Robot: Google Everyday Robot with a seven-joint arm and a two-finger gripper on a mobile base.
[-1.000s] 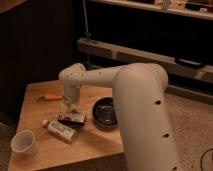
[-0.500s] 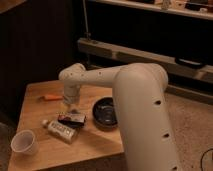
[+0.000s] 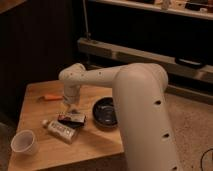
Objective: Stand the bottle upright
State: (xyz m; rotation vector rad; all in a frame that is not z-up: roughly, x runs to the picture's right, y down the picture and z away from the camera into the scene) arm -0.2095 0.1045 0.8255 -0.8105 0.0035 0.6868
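Bottle (image 3: 61,131) lies on its side near the front of the table (image 3: 95,146), its white cap pointing left toward the white paper cup (image 3: 24,142) and its body just in front of the flat dark box (image 3: 71,120). My gripper (image 3: 69,108) hangs below my wrist, pointing down over the far edge of that box, behind the bottle and apart from it. I cannot tell whether it is released or clenched. Over the last second nothing has visibly shifted: my arm keeps the same pose and the bottle has not rolled. I judge the task barely begun; I need to come forward and lower onto the bottle without nudging the box or the black bowl (image 3: 104,113).
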